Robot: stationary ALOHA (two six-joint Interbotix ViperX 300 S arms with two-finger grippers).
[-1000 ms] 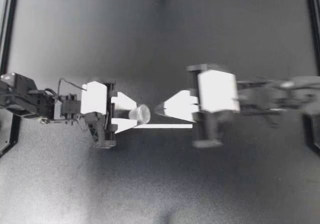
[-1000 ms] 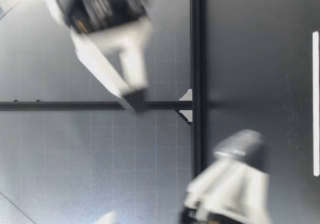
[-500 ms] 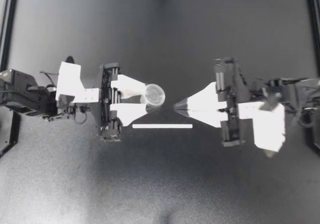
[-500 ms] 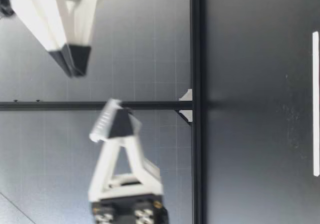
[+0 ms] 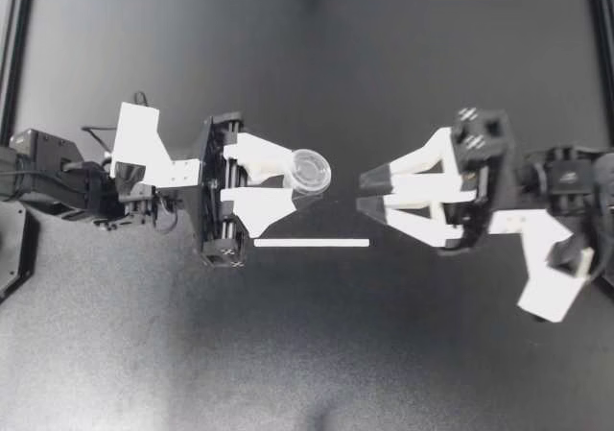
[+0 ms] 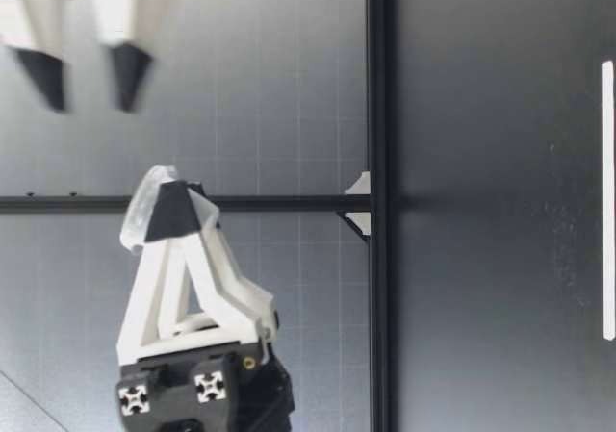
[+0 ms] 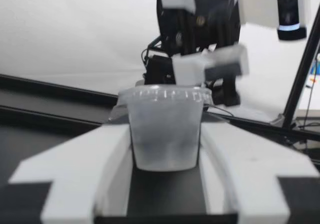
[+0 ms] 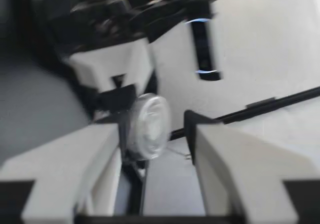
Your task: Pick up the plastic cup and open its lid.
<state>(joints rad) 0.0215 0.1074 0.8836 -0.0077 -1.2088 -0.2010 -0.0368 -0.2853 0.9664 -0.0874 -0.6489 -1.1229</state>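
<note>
Cup [image 5: 309,172] higher, half behind left jaws

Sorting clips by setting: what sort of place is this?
Probably a robotics lab bench: the left claw grips a lidded plastic cup, the right claw faces it, above a dark table with a black frame rail.

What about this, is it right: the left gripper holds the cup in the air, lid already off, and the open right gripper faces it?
Not quite: the lid is on. The left wrist view shows it capping the cup. The rest holds: the left gripper holds the cup in the air, and the open right gripper faces it.
</note>
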